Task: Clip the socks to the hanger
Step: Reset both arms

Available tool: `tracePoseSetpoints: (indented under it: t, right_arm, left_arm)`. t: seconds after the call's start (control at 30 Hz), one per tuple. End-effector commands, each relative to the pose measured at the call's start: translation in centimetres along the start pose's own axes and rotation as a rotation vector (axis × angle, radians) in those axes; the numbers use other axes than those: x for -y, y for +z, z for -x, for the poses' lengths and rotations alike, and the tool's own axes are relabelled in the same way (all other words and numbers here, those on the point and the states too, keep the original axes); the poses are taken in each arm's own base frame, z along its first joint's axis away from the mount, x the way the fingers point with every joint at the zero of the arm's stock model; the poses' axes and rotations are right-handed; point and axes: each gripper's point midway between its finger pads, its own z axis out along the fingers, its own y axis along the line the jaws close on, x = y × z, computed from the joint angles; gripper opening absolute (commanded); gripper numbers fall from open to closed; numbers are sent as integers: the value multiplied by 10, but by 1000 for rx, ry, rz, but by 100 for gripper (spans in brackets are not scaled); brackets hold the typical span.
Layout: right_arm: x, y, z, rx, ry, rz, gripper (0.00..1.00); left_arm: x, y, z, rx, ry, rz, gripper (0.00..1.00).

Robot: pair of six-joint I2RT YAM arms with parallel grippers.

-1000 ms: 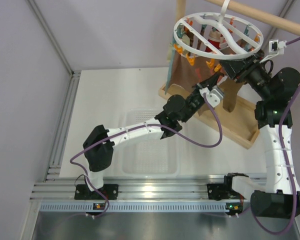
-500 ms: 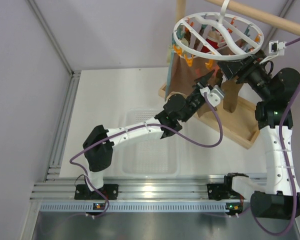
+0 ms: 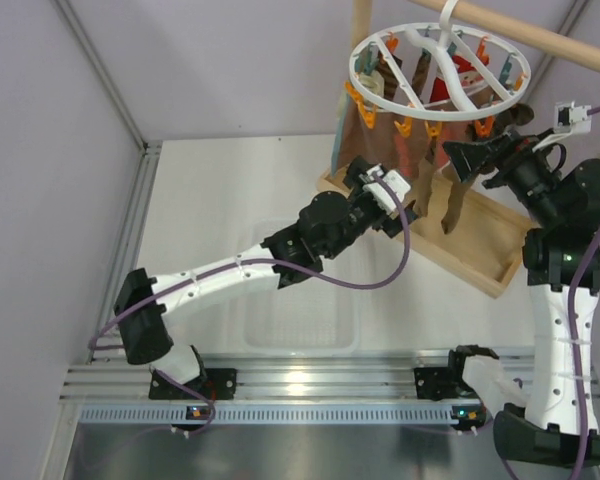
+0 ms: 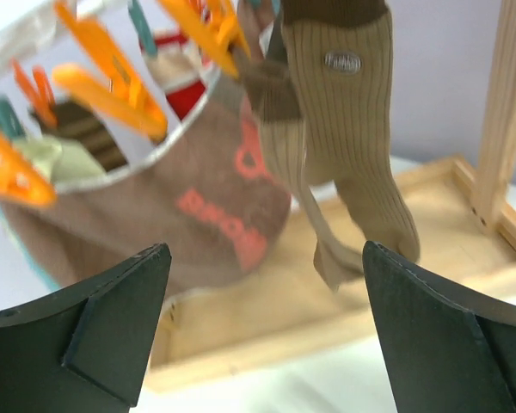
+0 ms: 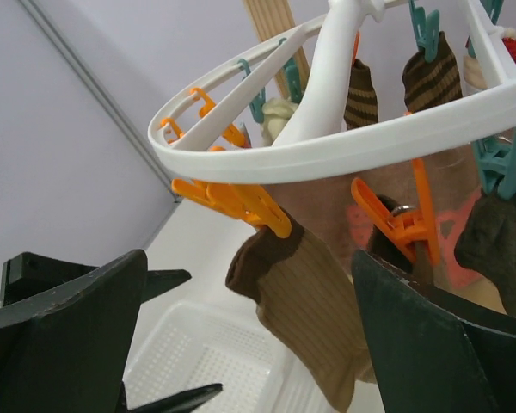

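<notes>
Wide open at the left gripper [image 4: 265, 254], nothing between its fingers [image 4: 103, 327]; held low in front of the hanger [image 5: 344, 148], aimed up at a tan sock [image 4: 348, 120] with a dark brown cuff; hanging free beyond the fingertips, touched by neither. Wide open too at the right gripper [image 5: 249, 258], nothing gripped; raised just below the ring's near rim, with the left gripper lower and across from it in the top view.

In the right wrist view, the tan sock's dark cuff pinched in an orange peg [image 5: 232, 200] on the rim, toe dangling below; just beside it a second orange peg [image 5: 396, 224] over another hanging piece, too hidden to name. Further round the ring, two dark striped socks [image 5: 430, 82] hanging from the far rim, one under a teal peg [image 5: 426, 26]; at the right edge a dark sock [image 5: 499, 245], partly cut off.

Hung by its hook from a wooden rod [image 3: 540, 38], well above the table. Behind the socks, a brown printed cloth [image 4: 224, 206] with orange lettering, draped down to a wooden tray [image 4: 241, 348]; an upright wooden post [image 4: 509, 103] at the tray's far end. On the table near the arm bases, a white perforated basket [image 3: 300, 320], apart from the tray.
</notes>
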Motion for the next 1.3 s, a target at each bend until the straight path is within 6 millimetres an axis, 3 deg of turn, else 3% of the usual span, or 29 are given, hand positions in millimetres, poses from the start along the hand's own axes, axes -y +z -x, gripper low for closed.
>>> tracePoseSetpoints:
  t: [0.0,0.03,0.13,0.17,0.23,0.27,0.3,0.33,0.37,0.47,0.57,0.67,0.77,0.87,0.97,1.07,1.27]
  right_arm:
    - [-12,-21,12,23,-83,-16,100]
    - [-12,-24,8,7,-85,-24,100]
    - [-16,-33,2,-14,-138,-14,100]
    - [-12,-34,-6,-40,-149,-18,100]
    - [-14,-39,-15,-62,-183,-2,100]
    - [-12,-39,-27,-96,-175,12,100]
    - [-12,-42,-32,-109,-177,17,100]
    - [-11,-43,-38,-123,-195,27,100]
    - [-12,-45,-51,-162,-188,54,100]
    - [2,-43,-71,-234,-180,35,100]
    - [12,-44,-93,-310,-175,26,100]
    - [15,-40,-112,-340,-212,41,100]
    - [20,-35,-132,-379,-237,40,100]
    - [1,-28,-156,-418,-260,107,100]
    - [2,-25,-170,-450,-283,131,100]
    - [1,-27,-175,-469,-323,138,100]
    - [6,-32,-184,-481,-351,128,100]
  left_arm:
    - [-8,-42,-2,-106,-138,-3,98]
    - [-6,-51,-17,-177,-132,-21,98]
    - [-11,-69,-34,-304,-210,-34,98]
    - [-20,-79,-50,-405,-243,-23,98]
    - [-23,-86,-63,-480,-332,-54,98]
    - [-45,-91,-78,-523,-395,-15,98]
    - [-42,-97,-69,-502,-470,-112,98]
    - [-55,-100,-71,-501,-518,-106,98]
    - [-84,-105,-81,-515,-585,-46,98]
    - [-128,-122,-89,-513,-620,47,98]
    - [-153,-150,-81,-486,-582,103,98]
    - [-172,-180,-93,-513,-557,168,98]
    - [-182,-214,-114,-598,-533,216,98]
    - [-180,-245,-128,-666,-519,229,98]
    - [-193,-273,-135,-673,-494,326,98]
    - [-199,-293,-134,-651,-472,385,98]
    - [-197,-309,-134,-634,-419,401,98]
